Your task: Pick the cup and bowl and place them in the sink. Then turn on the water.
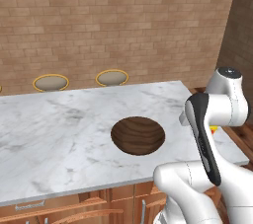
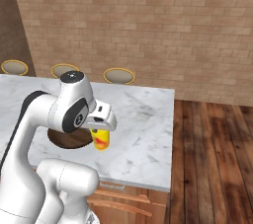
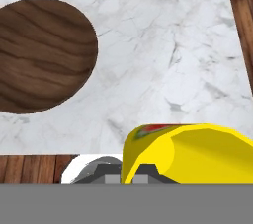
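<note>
My gripper (image 2: 100, 132) is shut on the small yellow cup (image 2: 101, 140), which hangs just above the marble counter (image 2: 143, 119) near its right end. The hand view shows the cup (image 3: 192, 151) very close, with its red mark at the rim. A sliver of the cup (image 1: 213, 129) peeks out behind my arm in the left base view. The wide dark wooden bowl (image 1: 138, 135) rests upright on the counter to the left of the cup; my arm partly hides the bowl (image 2: 66, 140) in the right base view, and the bowl (image 3: 39, 55) lies at the hand view's upper left. The sink and the water are out of view.
Round stools (image 1: 50, 83) (image 1: 112, 77) stand behind the counter against a brick wall (image 2: 148, 20). Wooden floor (image 2: 212, 159) lies past the counter's right edge. Wooden cabinet fronts (image 1: 74, 208) run below the near edge.
</note>
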